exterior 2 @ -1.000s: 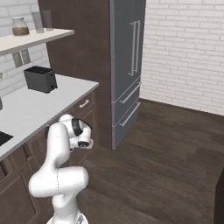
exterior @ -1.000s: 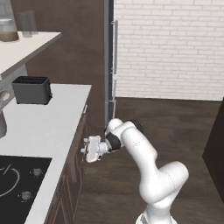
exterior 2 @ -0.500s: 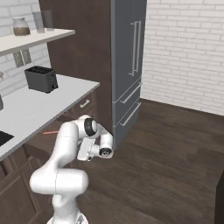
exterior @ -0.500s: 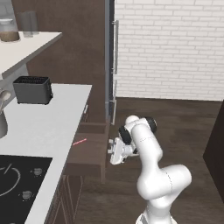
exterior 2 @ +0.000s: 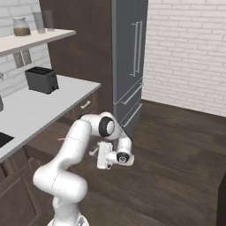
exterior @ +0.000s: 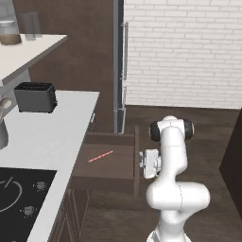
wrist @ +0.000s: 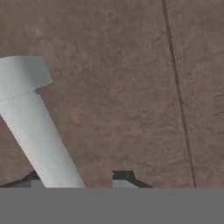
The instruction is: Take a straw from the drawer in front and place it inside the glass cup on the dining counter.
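One thin red-pink straw (exterior: 100,156) lying diagonally mid-floor of pulled-out dark brown wooden drawer (exterior: 106,163); two-finger gripper (exterior: 140,161) at front panel's outer face, clasping pale handle (wrist: 37,135), straw beyond

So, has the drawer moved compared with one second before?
Yes. The drawer has slid out from under the white worktop, away from the toaster; it now stands open with the straw lying inside.

The white arm folded at its elbow. Its gripper (exterior: 141,163) pressed against the drawer (exterior: 106,161) front, jaws clasping its handle.
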